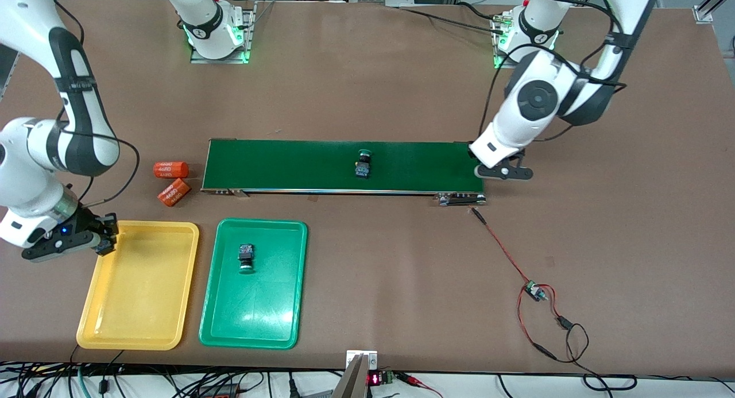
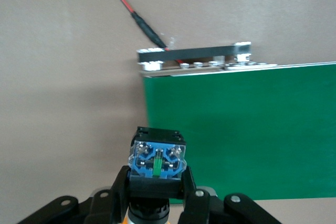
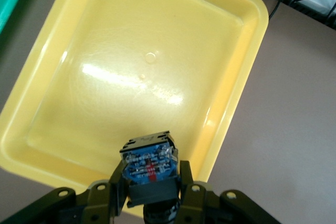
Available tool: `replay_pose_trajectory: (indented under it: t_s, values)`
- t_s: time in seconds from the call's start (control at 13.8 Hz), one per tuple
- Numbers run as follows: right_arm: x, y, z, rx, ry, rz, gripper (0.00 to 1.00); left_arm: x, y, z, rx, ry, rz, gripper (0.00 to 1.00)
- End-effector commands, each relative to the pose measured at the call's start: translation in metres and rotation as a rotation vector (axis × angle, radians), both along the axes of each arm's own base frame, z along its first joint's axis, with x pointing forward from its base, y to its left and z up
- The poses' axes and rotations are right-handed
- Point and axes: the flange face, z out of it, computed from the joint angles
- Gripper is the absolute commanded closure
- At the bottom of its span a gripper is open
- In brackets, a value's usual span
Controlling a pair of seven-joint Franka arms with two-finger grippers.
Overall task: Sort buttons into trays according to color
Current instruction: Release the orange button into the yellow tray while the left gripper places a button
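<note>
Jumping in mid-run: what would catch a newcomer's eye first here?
Both grippers hold buttons: the right gripper holds one button over the yellow tray, the left gripper another at the conveyor belt's end. One green-capped button lies mid-belt, one in the green tray.

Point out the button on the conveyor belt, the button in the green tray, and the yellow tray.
button on the conveyor belt [image 1: 363,163], front view, its dark body
button in the green tray [image 1: 246,257], front view, its body
yellow tray [image 1: 172,228], front view, its rim
</note>
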Motion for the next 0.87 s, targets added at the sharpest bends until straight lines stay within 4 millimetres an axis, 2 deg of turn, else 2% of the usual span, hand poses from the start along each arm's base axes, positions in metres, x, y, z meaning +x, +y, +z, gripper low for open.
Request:
replay_pose_trajectory:
  t_s: [0.0,0.22,0.36,0.58,0.65,0.8]
  values:
    - [0.018,-0.001,-0.019,0.023,-0.045,0.020,0.89,0.006,-0.018,-0.001,-0.018,0.003,0.057,1.00]
    - [0.022,0.000,-0.043,0.033,-0.081,0.014,0.84,0.005,-0.036,-0.008,-0.024,0.013,0.094,1.00]
    - [0.023,0.003,-0.050,0.039,-0.083,0.015,0.79,0.009,-0.048,-0.017,-0.038,0.022,0.117,1.00]
    - [0.023,0.006,-0.055,0.044,-0.078,0.011,0.33,0.012,-0.054,-0.032,-0.073,0.012,0.123,1.00]
    - [0.023,0.006,-0.055,0.045,-0.078,0.010,0.26,0.013,-0.054,-0.037,-0.075,0.018,0.123,1.00]
    - [0.022,0.010,-0.056,0.048,-0.075,0.014,0.26,0.015,-0.057,-0.051,-0.097,0.015,0.123,1.00]
